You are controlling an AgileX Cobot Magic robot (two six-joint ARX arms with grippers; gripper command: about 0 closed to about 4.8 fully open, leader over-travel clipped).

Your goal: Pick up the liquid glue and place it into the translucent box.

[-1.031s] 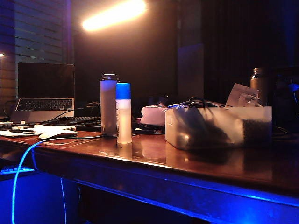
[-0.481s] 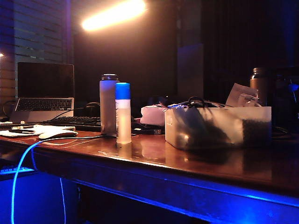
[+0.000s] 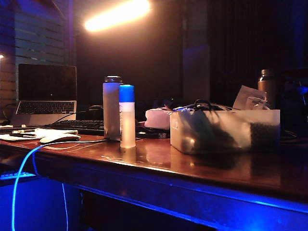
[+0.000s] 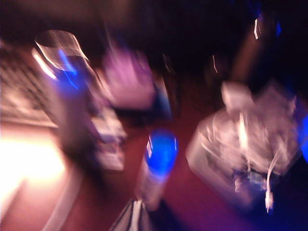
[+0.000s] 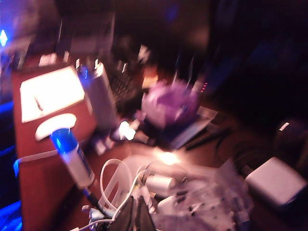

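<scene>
A dim office desk [image 3: 202, 168] with laptop [image 3: 46, 95] and keyboard [image 3: 77, 126].

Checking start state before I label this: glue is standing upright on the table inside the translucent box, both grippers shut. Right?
Not quite. The liquid glue stands upright on the table, outside the translucent box, left of it beside the flask, as the exterior view shows. Left gripper and right gripper are shut, as you said.

Blue-capped liquid glue [image 3: 127, 115] (translucent-white tube)
</scene>
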